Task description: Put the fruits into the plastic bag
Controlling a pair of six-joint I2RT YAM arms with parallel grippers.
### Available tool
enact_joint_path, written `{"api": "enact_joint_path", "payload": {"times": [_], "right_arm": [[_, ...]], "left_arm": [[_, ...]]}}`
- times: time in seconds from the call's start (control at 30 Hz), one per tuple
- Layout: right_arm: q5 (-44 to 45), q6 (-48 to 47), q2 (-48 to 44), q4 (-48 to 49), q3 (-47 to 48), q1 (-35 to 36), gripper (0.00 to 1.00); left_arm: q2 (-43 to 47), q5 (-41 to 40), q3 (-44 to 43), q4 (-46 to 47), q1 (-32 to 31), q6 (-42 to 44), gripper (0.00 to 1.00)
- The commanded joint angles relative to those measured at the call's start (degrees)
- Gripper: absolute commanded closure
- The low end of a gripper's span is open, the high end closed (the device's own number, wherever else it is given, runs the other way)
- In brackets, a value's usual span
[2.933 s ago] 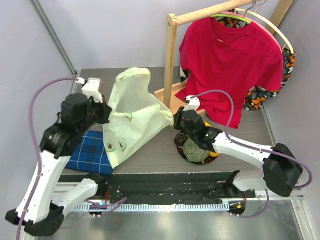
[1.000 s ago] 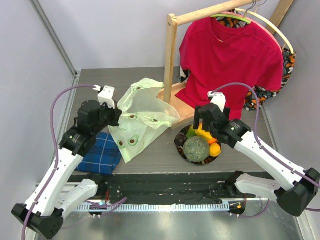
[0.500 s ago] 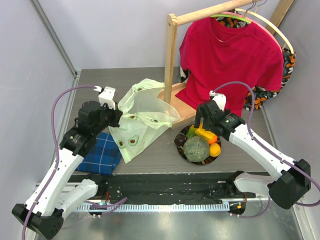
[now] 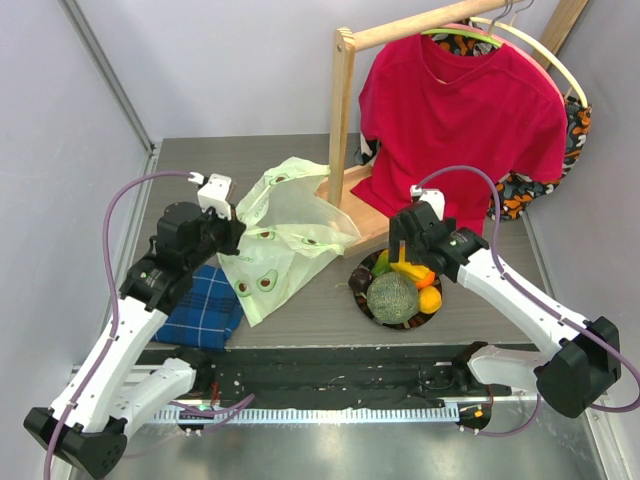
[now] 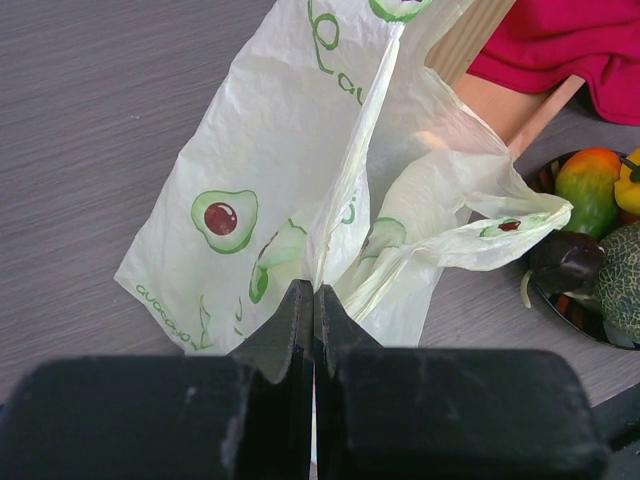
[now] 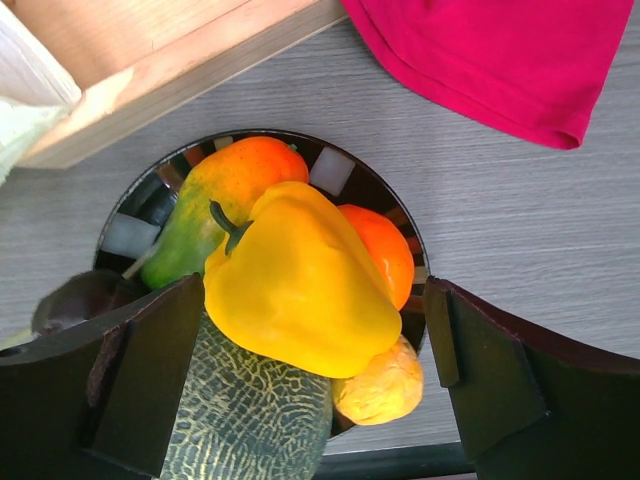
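Note:
The plastic bag [image 4: 288, 232] [image 5: 300, 160] lies slumped on the table, its pinched edge lifted by my left gripper [image 4: 233, 236] [image 5: 314, 292], which is shut on it. The fruits sit piled on a dark plate [image 4: 372, 317] [image 6: 331, 168]: a netted melon [image 4: 392, 297] [image 6: 250, 420], a yellow pepper [image 4: 409, 268] [image 6: 300, 285], an orange [image 6: 388, 250], a green-orange piece [image 6: 205, 205], a small yellow piece [image 6: 380, 385] and a dark purple piece [image 4: 358, 280] [image 5: 565, 262]. My right gripper [image 4: 406, 252] [image 6: 312, 300] hangs open just above the pile, with its fingers on either side of the pepper.
A blue plaid cloth [image 4: 200, 305] lies left of the bag. A wooden rack, with its post [image 4: 341, 120] and base [image 4: 352, 198], stands right behind the bag and plate. On the rack hang a red shirt [image 4: 460, 120] and a patterned cloth [image 4: 520, 195].
The left gripper has lowered the bag from high up onto the table and now holds still. The right gripper has moved to the right and opened over the pepper.

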State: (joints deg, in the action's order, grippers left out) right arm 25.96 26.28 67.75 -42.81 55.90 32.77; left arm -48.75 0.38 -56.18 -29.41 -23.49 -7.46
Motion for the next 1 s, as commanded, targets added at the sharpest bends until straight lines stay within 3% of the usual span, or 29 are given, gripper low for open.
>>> {"api": "enact_joint_path", "payload": {"times": [0.0, 0.6, 0.97], "right_arm": [[-1.3, -7.5, -1.2, 1.2, 0.3, -0.2, 0.0], [-5.7, -17.1, 0.4, 3.6, -1.5, -0.3, 0.04], [-6.4, -19.2, 4.0, 4.1, -1.9, -0.2, 0.15]], "left_arm": [[-0.5, 1.7, 0.0, 2.2, 0.1, -0.5, 1.0], [-1.0, 1.5, 0.1, 1.8, 0.1, -0.5, 1.0], [-1.2, 1.5, 0.0, 1.7, 0.1, -0.5, 1.0]]}}
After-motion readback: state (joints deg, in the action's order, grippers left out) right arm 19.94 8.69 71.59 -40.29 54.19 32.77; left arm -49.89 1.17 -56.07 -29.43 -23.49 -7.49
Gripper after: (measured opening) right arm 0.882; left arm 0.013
